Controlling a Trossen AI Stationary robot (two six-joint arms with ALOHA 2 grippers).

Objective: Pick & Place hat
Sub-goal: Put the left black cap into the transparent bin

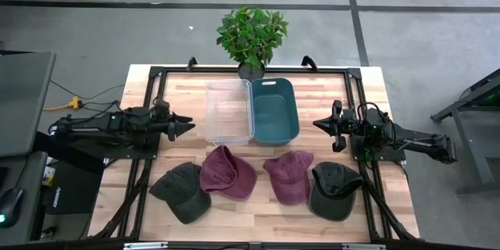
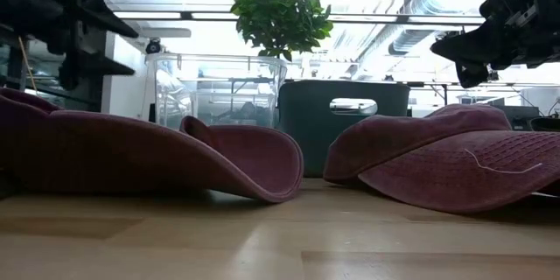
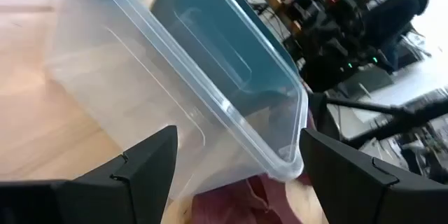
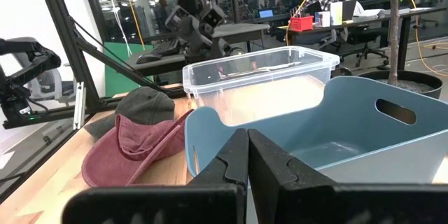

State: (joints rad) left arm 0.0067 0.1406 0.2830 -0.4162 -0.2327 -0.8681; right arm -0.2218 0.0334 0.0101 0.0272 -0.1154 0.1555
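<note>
Several hats lie in a row on the wooden table's near half: a dark grey one (image 1: pixel 181 191), two maroon ones (image 1: pixel 226 173) (image 1: pixel 289 176), and another dark grey one (image 1: pixel 336 190). They rest on their brims and crowns. My left gripper (image 1: pixel 187 126) hovers open at the table's left, pointing toward the clear bin (image 1: pixel 229 111). Its wrist view shows both fingers spread with nothing between them (image 3: pixel 238 161). My right gripper (image 1: pixel 319 123) hangs shut at the right, pointing toward the teal bin (image 1: pixel 273 109), with its fingers closed together (image 4: pixel 247 161). Neither touches a hat.
The clear bin and the teal bin stand side by side at the table's far middle, between the two grippers. A potted plant (image 1: pixel 251 37) stands behind them at the far edge. A black frame (image 1: pixel 153 74) runs around the table. Bare wood lies beside each arm.
</note>
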